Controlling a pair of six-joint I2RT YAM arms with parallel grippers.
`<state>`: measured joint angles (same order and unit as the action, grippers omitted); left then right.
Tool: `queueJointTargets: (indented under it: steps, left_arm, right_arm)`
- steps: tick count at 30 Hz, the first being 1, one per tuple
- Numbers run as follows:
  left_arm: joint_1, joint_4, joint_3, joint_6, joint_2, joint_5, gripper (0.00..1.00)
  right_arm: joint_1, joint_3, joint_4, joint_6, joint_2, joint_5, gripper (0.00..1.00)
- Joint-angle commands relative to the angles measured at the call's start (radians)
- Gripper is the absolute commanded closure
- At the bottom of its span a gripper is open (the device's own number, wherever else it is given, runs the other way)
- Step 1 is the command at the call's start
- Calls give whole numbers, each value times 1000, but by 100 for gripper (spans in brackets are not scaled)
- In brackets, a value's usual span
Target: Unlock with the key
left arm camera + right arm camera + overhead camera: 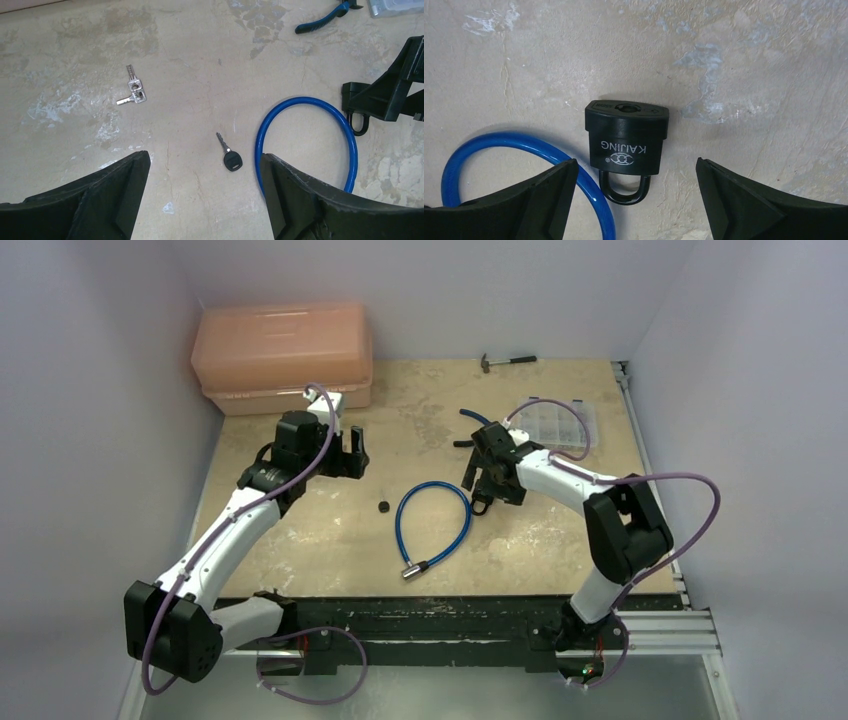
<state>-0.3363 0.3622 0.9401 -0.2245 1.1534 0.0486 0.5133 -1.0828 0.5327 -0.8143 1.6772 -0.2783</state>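
Note:
The key (229, 155) is tiny, with a black head, and lies flat on the table. It sits just ahead of my open, empty left gripper (204, 159) and shows as a dark speck in the top view (383, 506). The black padlock (626, 142) lies on the table with its keyhole end away from my right gripper (635, 163). That gripper is open, hovers over the padlock and straddles its shackle. The blue cable (435, 525) loops beside the padlock, and its metal end (410, 570) lies near the front edge. In the top view the left gripper (345, 460) is behind and left of the key, and the right gripper (487, 486) is over the padlock.
Two silver keys (134, 92) lie left of the black key. Blue-handled pliers (325, 17) lie at the far side. An orange plastic box (283, 355) stands at the back left, a hammer (508, 361) at the back, and a clear organizer case (562, 427) at the back right.

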Motion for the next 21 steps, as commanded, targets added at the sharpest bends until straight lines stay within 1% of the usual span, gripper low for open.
queueJointTargets:
  steps: [1,6,13,18,21]
  left_arm:
    - [-4,-4,12,5,-23,-30,15]
    - [-4,4,12,3,-27,-46,15]
    - [-4,9,11,2,-27,-71,17]
    - [-4,11,9,2,-31,-79,17]
    - [-4,11,10,1,-29,-79,17]
  right_arm:
    - [14,-61,30,-54,14,-69,2]
    - [21,-66,33,-56,42,-110,4]
    - [22,-91,33,-49,95,-127,14]
    - [22,-92,12,-32,114,-111,28]
    - [24,-88,1,-21,117,-103,33]
